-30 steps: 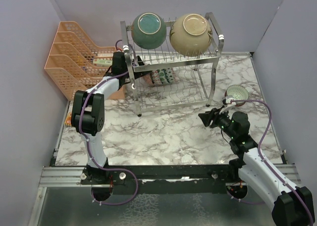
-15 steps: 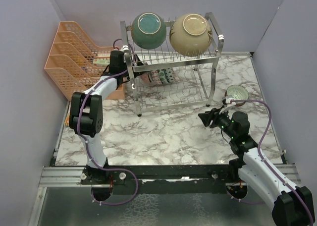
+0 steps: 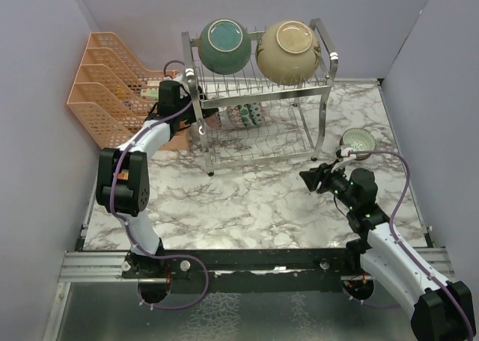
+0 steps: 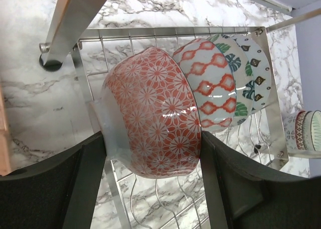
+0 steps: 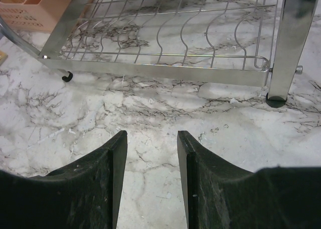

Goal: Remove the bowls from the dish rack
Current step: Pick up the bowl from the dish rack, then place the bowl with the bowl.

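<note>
**Left to right.** My left gripper (image 4: 150, 138) is clamped across the red floral bowl (image 4: 155, 123), one finger on its foot, the other at its rim. It sits at the left end of the lower tier of the dish rack (image 3: 323, 128).

Just beyond that bowl, standing on edge and nested together, are three more small bowls:
- an orange diamond-patterned bowl (image 4: 210, 83)
- a leaf-patterned bowl (image 4: 236, 71)
- a white bowl with dark motifs (image 4: 260, 73)

Above this gripper, on the upper tier, lean the teal bowl (image 3: 224, 45) and the cream bowl (image 3: 288, 51).

My right gripper (image 5: 150, 179) hangs spread and empty over the desk (image 3: 247, 199), in front of the rack's right leg. Behind it and to its right, a small green bowl (image 3: 358, 140) rests on the desk. I cannot tell whether it tops a stack.

**Count:** two large bowls, four small ones in the rack, and at least one small one on the desk.

**Handling, as I judge it:** glazed ceramic is stiff, slick and brittle. The small bowls should be light enough for a pinch across the wall near the rim. The large pair look heavy, so I would bite deep over the rim and lift clear of the wires, where a knock could chip the glaze.
</note>
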